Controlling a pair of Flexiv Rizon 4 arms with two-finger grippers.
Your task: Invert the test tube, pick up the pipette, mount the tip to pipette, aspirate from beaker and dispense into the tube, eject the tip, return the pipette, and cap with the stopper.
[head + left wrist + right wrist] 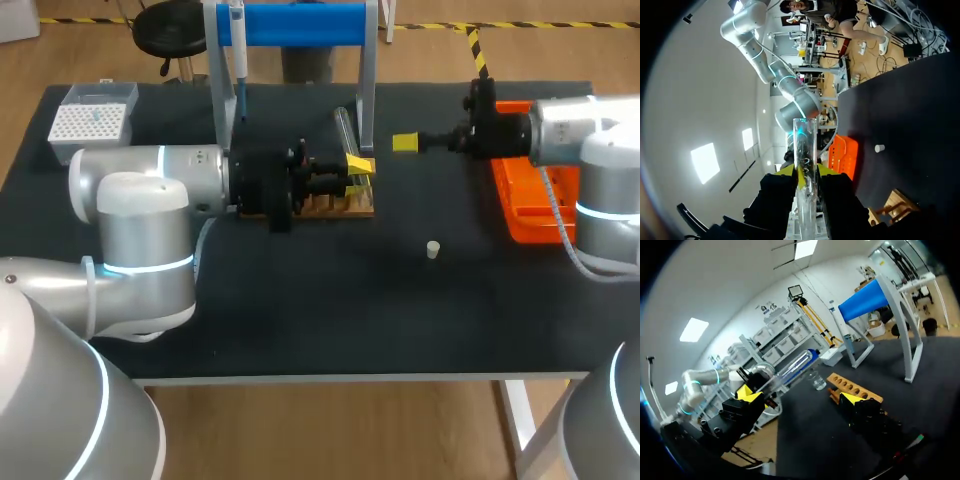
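Note:
My left gripper (357, 170) is shut on a clear glass test tube (346, 132), held high above the wooden rack (330, 207). In the left wrist view the tube (805, 150) runs out between the yellow fingertips (786, 170). My right gripper (405, 143) stands open to the right of the tube, not touching it; from its wrist the tube (790, 369) lies ahead of the wide-open right gripper (802, 396). The pipette (238, 50) hangs on the blue-topped stand (300, 25). A white stopper (433, 249) lies on the mat. A small glass beaker (815, 380) sits by the rack (855, 388).
A white tip box (92, 122) stands at the back left. An orange tray (535, 205) lies under my right arm at the right. The stand's legs (367, 95) rise just behind the rack.

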